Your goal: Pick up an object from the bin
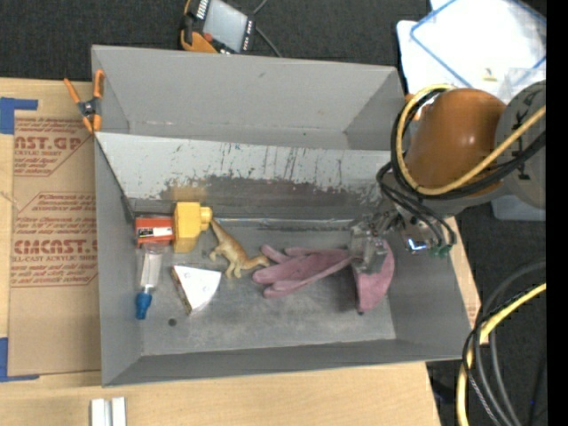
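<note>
You have seven loose things on the floor of the bin [248, 96], one of each kind, with no heap anywhere.

Counting from the view's left:
- One small orange-red box [153, 231] lies against the back edge of the floor.
- One yellow block [188, 224] touches the box's right side.
- One clear tube with a blue cap [147, 278] lies below the box, cap end toward the near wall.
- One tiny dark speck [172, 321] sits near the tube; it is too small to identify.
- One white wedge [199, 286] lies just right of the tube.
- One tan toy dinosaur [232, 253] stands to the right of the wedge and the block.
- One mauve rubber glove [306, 267] stretches across the right half of the floor. Its finger end nearly touches the dinosaur's tail.

The gripper [369, 248] is down at the glove's right end, in contact with the bunched material there. A flap of the glove hangs just below it. You cannot tell whether the gripper is spread or pressed together, because its tip blends into the dark hardware and the folds of the glove. The arm's orange cover [457, 140] sits above the bin's right rim.
</note>
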Available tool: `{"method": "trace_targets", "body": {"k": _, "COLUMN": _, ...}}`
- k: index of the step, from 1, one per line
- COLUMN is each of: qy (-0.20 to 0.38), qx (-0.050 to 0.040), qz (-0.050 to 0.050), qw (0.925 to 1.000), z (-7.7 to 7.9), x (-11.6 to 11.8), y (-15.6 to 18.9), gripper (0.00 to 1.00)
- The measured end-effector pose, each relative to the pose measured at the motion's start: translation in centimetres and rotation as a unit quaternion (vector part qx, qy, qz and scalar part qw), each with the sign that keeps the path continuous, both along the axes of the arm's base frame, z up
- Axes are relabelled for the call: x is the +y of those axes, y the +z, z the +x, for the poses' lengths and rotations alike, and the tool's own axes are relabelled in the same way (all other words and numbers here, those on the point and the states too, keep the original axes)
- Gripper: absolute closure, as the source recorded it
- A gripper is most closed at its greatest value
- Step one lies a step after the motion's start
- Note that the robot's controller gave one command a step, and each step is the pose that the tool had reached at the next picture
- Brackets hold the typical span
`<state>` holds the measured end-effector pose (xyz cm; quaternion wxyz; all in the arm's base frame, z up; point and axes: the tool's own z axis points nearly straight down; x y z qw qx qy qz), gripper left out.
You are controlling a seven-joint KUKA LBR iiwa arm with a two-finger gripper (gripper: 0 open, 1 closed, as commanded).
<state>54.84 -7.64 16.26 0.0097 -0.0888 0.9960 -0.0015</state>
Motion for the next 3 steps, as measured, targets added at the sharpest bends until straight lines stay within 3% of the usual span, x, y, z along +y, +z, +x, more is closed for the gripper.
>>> {"method": "trace_targets", "body": {"k": 1, "qy": -0.003, "qx": 0.0044, "qz": 0.002, "qw": 1.0000, "z": 0.7, "x": 0.6, "y": -9.5, "gripper": 1.00}}
{"method": "trace_targets", "body": {"k": 2, "qy": 0.107, "qx": -0.0069, "qz": -0.003, "qw": 0.9943, "z": -1.0, "x": 0.2, "y": -8.6, "gripper": 1.00}}
{"method": "trace_targets", "body": {"k": 3, "qy": -0.013, "qx": 0.0022, "qz": 0.003, "qw": 0.9999, "z": -0.7, "x": -0.8, "y": -9.3, "gripper": 1.00}}
